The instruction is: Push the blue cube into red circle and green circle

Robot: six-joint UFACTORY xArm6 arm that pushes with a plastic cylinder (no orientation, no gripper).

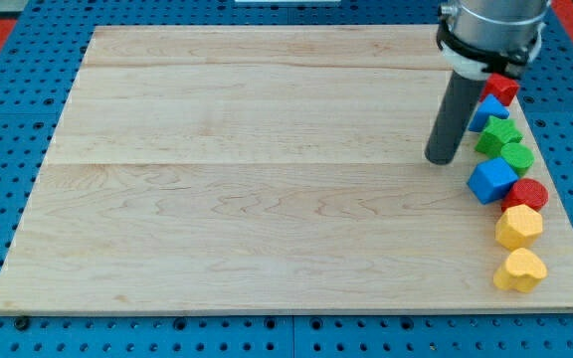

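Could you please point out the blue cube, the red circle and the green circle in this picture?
blue cube [491, 181], camera view, on its top face.
red circle [529, 193], camera view, on its round top.
green circle [517, 156], camera view, on its round top.

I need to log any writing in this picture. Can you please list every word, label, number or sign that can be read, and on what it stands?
None: no readable text anywhere.
The wooden board, the blue cube, the other blocks and the rod above my tip carry no marks.
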